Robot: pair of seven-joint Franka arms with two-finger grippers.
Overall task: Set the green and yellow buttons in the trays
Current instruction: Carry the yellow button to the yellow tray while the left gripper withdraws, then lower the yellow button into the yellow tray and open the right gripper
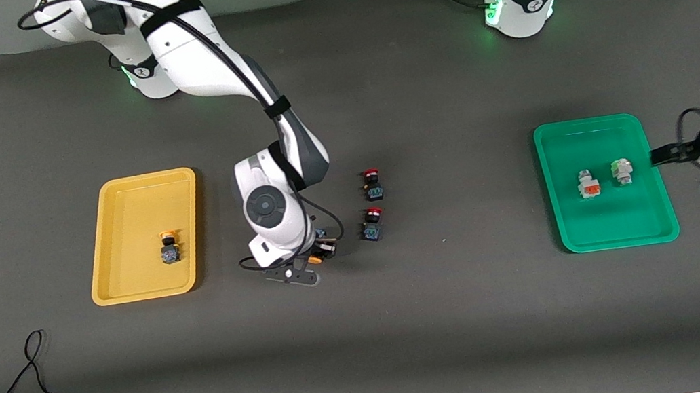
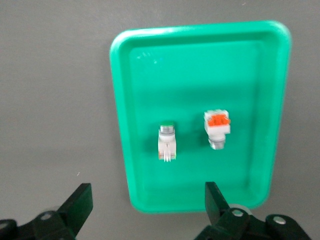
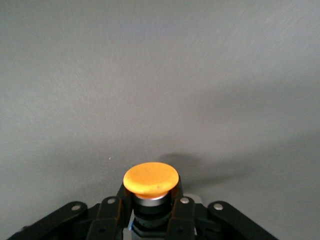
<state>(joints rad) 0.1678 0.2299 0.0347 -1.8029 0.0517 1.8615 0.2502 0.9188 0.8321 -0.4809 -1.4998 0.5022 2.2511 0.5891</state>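
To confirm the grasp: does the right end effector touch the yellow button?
Touching: the right wrist view shows the right end effector closed on the yellow button.

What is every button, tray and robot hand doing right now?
Right gripper: shut on a yellow-capped button.
Left gripper: open, holding nothing, beside the green tray.
Yellow tray: holds one yellow-capped button lying in it.
Green tray: holds the green-marked button and the orange-marked button, apart.
Two red-capped buttons: on the table, untouched.
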